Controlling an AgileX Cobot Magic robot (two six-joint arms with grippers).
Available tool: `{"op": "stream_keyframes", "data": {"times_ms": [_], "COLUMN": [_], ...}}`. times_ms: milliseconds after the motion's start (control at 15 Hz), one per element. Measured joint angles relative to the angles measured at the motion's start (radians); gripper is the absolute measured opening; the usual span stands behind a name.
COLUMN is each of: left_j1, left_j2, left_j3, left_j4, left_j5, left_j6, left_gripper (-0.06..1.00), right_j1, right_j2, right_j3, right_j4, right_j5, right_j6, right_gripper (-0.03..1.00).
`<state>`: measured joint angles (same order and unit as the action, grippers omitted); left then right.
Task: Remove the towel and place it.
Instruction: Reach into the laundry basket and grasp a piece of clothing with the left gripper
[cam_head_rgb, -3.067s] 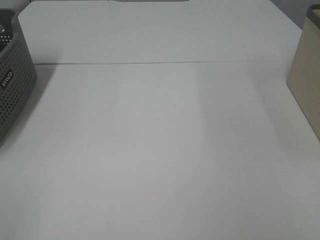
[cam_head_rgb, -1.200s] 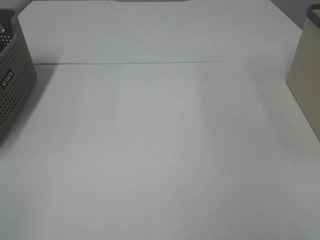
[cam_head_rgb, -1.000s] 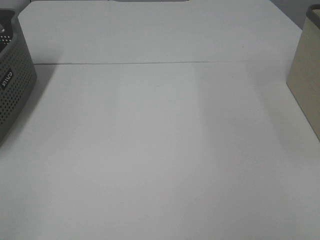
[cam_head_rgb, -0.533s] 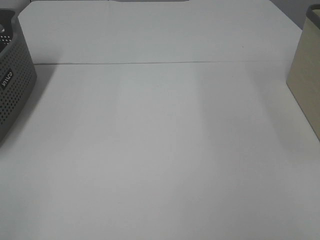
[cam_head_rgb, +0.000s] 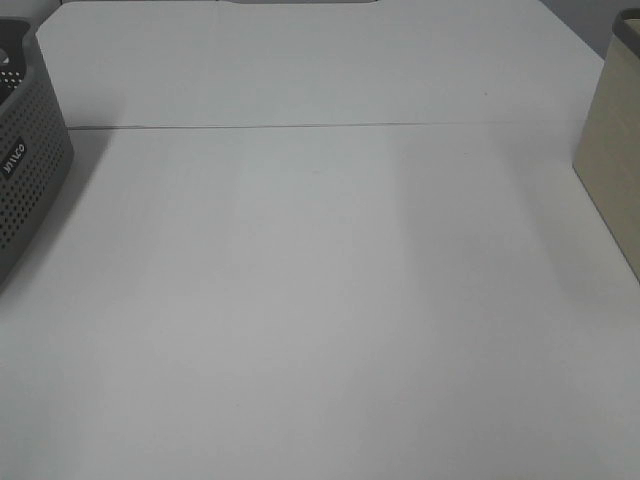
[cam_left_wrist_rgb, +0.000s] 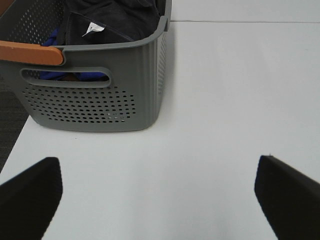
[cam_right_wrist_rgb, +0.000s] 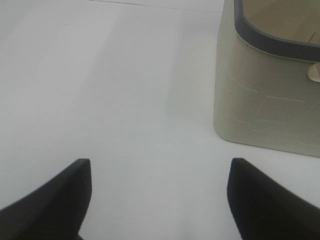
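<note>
The dark towel (cam_left_wrist_rgb: 117, 15) lies bunched in the grey perforated basket (cam_left_wrist_rgb: 95, 105) (its far part cut off). Both the left gripper (cam_left_wrist_rgb: 159, 197) and the right gripper (cam_right_wrist_rgb: 160, 200) gape wide, holding nothing.

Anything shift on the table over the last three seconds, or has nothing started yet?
Nothing visibly changed in the high view: the grey basket and the beige bin sit in the same spots at the left and right edges of the table, and no arm has come into it. The dark towel lies in the basket, not yet taken hold of.
</note>
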<state>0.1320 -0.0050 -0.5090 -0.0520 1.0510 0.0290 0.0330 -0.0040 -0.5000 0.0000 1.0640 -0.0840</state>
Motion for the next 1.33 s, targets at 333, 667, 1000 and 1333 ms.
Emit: {"op": "stream_keyframes", "data": {"times_ms": [333, 667, 1000, 1333], "left_j1": [0.0, 0.0, 0.0, 0.0], "left_j2": [0.0, 0.228, 0.801, 1.315], "left_j3": [0.0, -0.169, -0.586, -0.935], "left_j4": [0.0, 0.0, 0.035, 0.234], "left_j5": [0.0, 0.055, 0.064, 0.151], "left_j6": [0.0, 0.142, 0.514, 0.764], "left_gripper": [0.99, 0.99, 0.99, 0.99], "right_j1": [0.0, 0.0, 0.0, 0.0], "right_j2": [0.0, 0.0, 0.0, 0.0], "right_j3": [0.0, 0.0, 0.0, 0.0], "right_j4": [0.0, 0.0, 0.0, 0.0], "right_j5": [0.0, 0.0, 0.0, 0.0], "right_j6": [0.0, 0.0, 0.0, 0.0], "right_gripper": [0.73, 0.73, 0.73, 0.73]}}
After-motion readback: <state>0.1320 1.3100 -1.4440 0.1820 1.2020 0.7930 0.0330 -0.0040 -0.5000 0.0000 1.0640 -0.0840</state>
